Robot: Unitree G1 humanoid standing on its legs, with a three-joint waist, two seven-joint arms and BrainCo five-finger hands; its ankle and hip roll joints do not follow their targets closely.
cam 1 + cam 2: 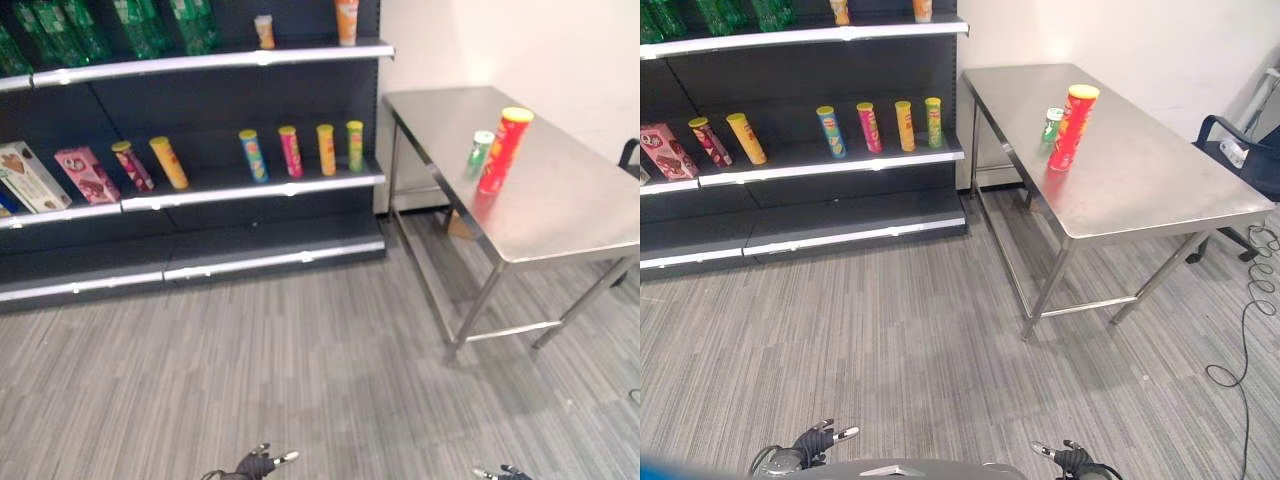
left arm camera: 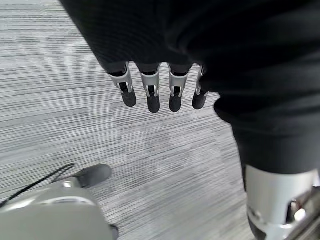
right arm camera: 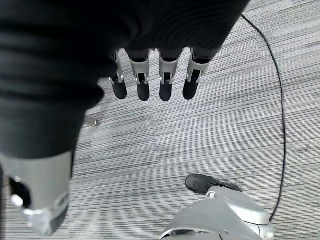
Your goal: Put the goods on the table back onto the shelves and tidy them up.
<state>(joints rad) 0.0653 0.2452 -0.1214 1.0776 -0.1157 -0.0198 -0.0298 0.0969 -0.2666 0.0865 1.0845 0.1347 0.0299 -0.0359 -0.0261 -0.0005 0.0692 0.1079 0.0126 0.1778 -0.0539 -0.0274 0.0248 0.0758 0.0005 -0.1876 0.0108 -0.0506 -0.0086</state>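
You can't read any words or numbers here. The tall red can (image 1: 505, 150) and the small green can (image 1: 480, 150) on the surface (image 1: 560, 215) have print on them, but it is too small to make out. The row of cans (image 1: 300, 150) on the middle shelf (image 1: 250, 190), at about 9 o'clock from the surface, shows only blurry marks. The pink box (image 1: 87, 174) and the white box (image 1: 28, 176) further along that shelf have pictures, but you can't read any letters on them.
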